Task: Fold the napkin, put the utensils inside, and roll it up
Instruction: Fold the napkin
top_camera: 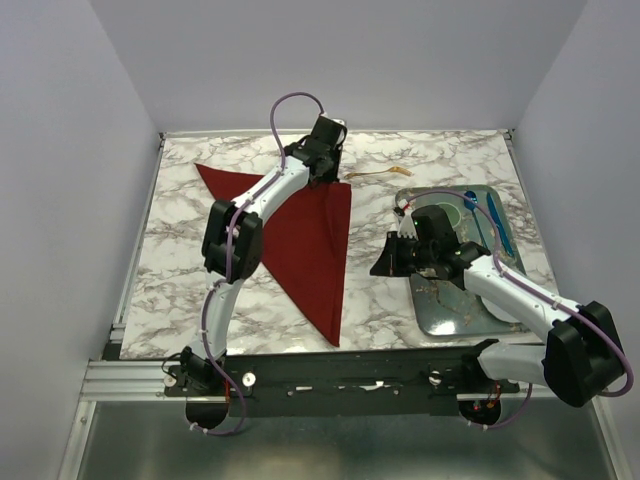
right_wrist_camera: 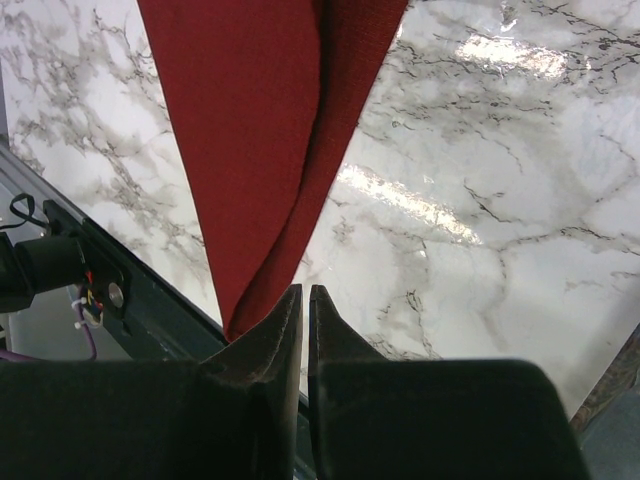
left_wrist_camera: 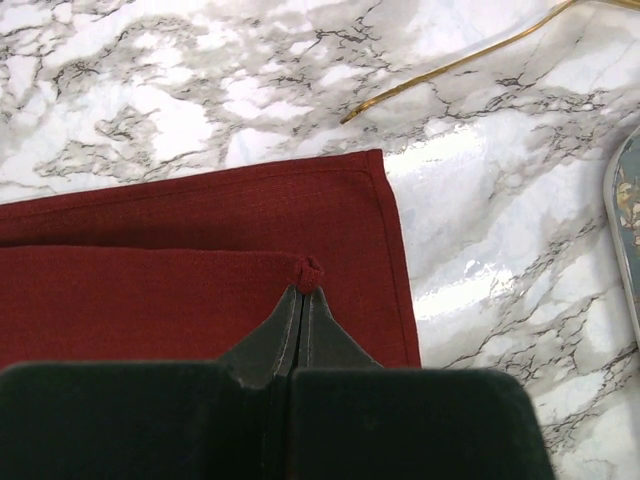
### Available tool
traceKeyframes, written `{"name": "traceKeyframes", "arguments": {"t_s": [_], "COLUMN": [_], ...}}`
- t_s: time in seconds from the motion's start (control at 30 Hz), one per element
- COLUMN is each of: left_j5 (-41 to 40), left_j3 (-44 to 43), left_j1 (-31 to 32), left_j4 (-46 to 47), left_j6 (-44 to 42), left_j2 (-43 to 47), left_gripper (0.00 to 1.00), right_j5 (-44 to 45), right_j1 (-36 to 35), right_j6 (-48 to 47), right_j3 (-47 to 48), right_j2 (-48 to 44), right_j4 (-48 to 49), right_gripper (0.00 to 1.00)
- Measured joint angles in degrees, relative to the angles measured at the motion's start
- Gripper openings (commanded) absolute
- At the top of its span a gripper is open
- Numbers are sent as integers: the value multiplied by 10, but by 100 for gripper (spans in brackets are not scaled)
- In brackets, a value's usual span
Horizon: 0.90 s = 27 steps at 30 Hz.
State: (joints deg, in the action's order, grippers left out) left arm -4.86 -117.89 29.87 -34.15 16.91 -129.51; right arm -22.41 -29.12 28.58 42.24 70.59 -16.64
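The dark red napkin lies folded into a long triangle on the marble table, its point toward the near edge. My left gripper is at the napkin's far right corner, shut on a small pinch of the upper layer's corner; its tips rest above the lower layer. One slim gold utensil lies on the table just beyond that corner, also in the left wrist view. My right gripper is shut and empty, hovering right of the napkin, with its tips beside the middle of the napkin's right edge.
A metal tray with a round plate and a blue-handled item sits at the right under my right arm; its rim shows in the left wrist view. The dark frame rail runs along the table's near edge.
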Motion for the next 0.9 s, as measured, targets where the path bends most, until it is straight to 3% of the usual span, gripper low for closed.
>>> {"name": "traceKeyframes", "arguments": {"t_s": [0.9], "left_j5": [18], "left_j3": [-47], "left_j1": [2], "left_j4": [-2], "left_j6": [13], "left_j2": [-57], "left_gripper": [0], "right_j5": [-10], "right_j1": [0], "right_j6": [0], "right_j3": [0], "right_j2": [14], "right_j4": [3], "right_gripper": [15]}}
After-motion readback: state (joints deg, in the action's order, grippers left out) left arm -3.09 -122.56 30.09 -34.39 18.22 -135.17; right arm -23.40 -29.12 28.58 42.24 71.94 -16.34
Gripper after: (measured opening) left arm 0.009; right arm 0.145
